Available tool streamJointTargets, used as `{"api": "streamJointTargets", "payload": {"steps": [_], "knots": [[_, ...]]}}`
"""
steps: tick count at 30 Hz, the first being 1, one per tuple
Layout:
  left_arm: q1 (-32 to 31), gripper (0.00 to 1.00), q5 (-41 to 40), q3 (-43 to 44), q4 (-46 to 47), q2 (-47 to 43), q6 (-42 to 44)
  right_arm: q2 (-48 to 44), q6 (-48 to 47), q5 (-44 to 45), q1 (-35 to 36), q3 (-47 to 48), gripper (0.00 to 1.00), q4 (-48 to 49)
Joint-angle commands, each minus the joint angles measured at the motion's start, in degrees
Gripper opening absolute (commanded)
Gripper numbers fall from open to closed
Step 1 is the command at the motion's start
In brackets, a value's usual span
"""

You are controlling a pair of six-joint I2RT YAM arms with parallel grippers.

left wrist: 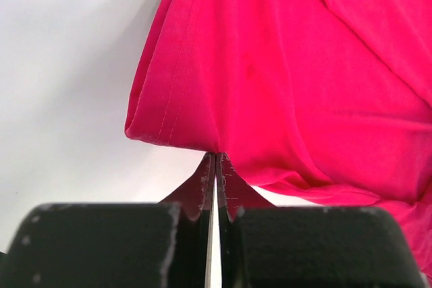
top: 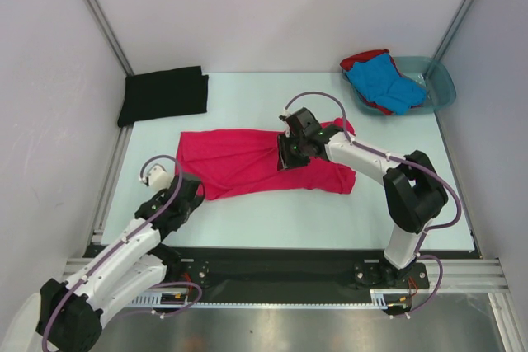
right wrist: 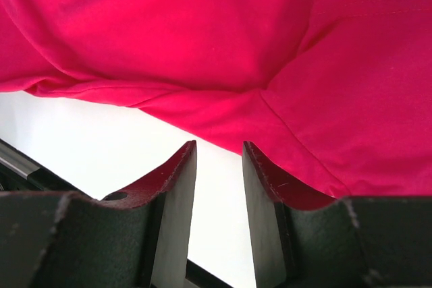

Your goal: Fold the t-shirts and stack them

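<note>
The magenta-pink t-shirt (top: 239, 162) lies spread and creased across the middle of the table. My left gripper (top: 195, 190) is at its near left corner. In the left wrist view its jaws (left wrist: 216, 156) are shut, with the shirt's hemmed edge (left wrist: 270, 79) just beyond the tips. My right gripper (top: 288, 160) hovers over the shirt's middle. In the right wrist view it (right wrist: 219, 148) is open and empty, with a fold of the shirt (right wrist: 223, 52) just beyond the tips. A folded black t-shirt (top: 163, 94) lies at the back left. A blue t-shirt (top: 384, 82) lies on a red one (top: 361, 59).
The translucent teal basin (top: 441, 80) at the back right corner holds the blue and red shirts. Grey walls and metal posts enclose the table on the left, back and right. A black rail (top: 272, 265) runs along the near edge by the arm bases.
</note>
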Motion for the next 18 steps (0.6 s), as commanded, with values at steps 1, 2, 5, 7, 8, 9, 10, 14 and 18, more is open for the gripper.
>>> {"api": "streamJointTargets", "payload": {"steps": [1,2,5,7,8,9,10,14,18], "knots": [[0.13,0.04,-3.02,2.98,0.04,0.57,2.48,-0.73,-1.13,0.69,-0.18,1.35,0.39,-0.17],[0.13,0.05,-3.29,3.15,0.13,1.01,2.49,-0.55,-1.21,0.77,-0.27,1.52,0.39,-0.18],[0.22,0.08,-4.78,4.2,1.63,3.03,3.63,0.15,-1.39,0.86,-0.44,2.05,0.39,-0.44],[0.39,0.1,-5.49,5.26,2.41,4.26,4.33,0.5,-1.56,0.95,-0.62,2.4,0.39,-0.62],[0.65,0.1,-5.84,5.61,2.68,5.66,4.6,0.85,-1.57,0.95,-0.71,2.58,0.39,-0.7],[1.0,0.12,-5.93,6.4,3.55,6.19,5.38,1.03,-1.74,1.12,-0.8,2.75,0.39,-0.88],[1.18,0.13,-5.93,6.67,4.34,6.98,6.0,1.12,-1.83,1.21,-0.97,2.84,0.39,-0.88],[3.11,0.15,-5.14,8.16,8.73,11.28,8.63,1.82,-2.18,1.39,-1.76,3.19,0.39,-1.41],[6.88,0.17,-3.04,9.48,12.34,15.32,11.88,2.35,-2.36,1.39,-2.55,3.19,0.39,-1.5]]}}
